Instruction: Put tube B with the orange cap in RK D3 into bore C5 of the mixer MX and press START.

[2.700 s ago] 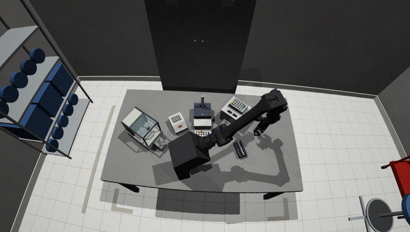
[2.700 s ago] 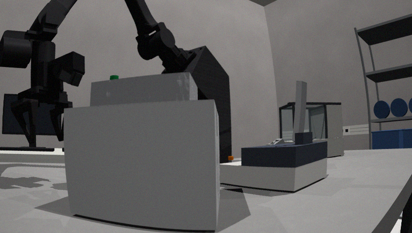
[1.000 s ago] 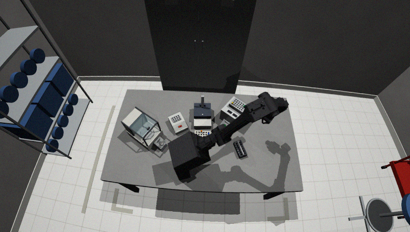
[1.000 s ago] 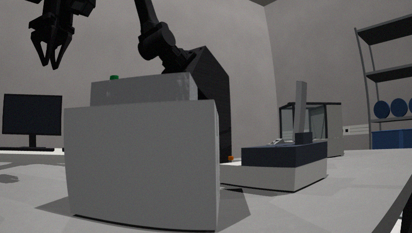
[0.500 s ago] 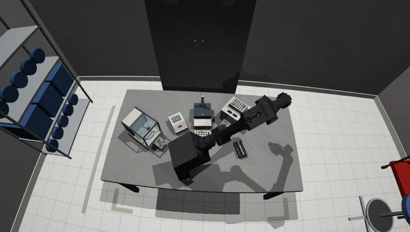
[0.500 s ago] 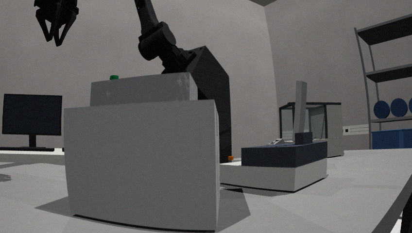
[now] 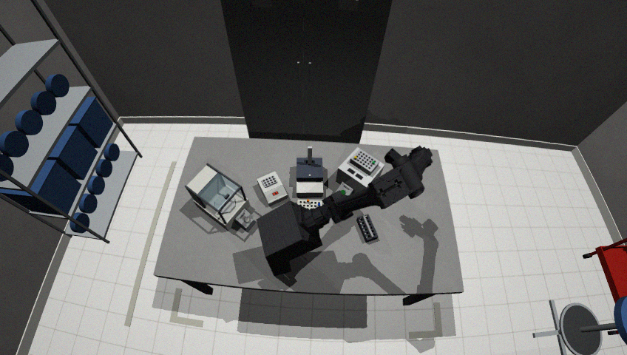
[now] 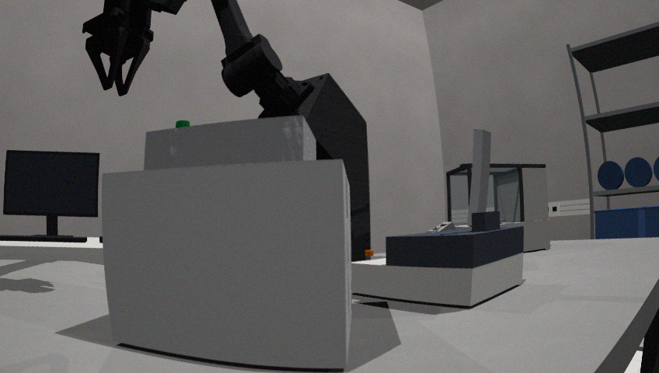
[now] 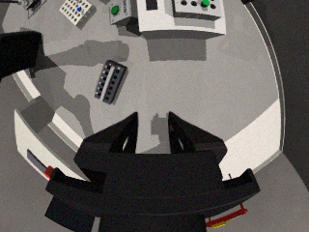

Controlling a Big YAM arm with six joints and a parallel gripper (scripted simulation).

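Tube B's orange cap [image 7: 307, 200] shows in the white tube rack RK [image 7: 309, 203] next to the arm's base; it also shows in the exterior view [image 8: 368, 252]. The mixer MX [image 7: 360, 165] stands level behind the rack, with several tubes in its bores, a green lamp [image 8: 182, 123] on its top and the green START key [image 7: 343, 191] on its sloping front. My gripper [image 8: 115, 88] hangs high above the bench, beside the mixer's right end. Its fingers stand close together with nothing between them.
The dark magnet block MG [image 7: 367, 228] lies right of the rack. The spectrophotometer [image 7: 309, 177], the dry block [image 7: 271, 187] and the glass-walled balance [image 7: 215, 193] stand left of the mixer. The bench's right edge is close in the wrist view.
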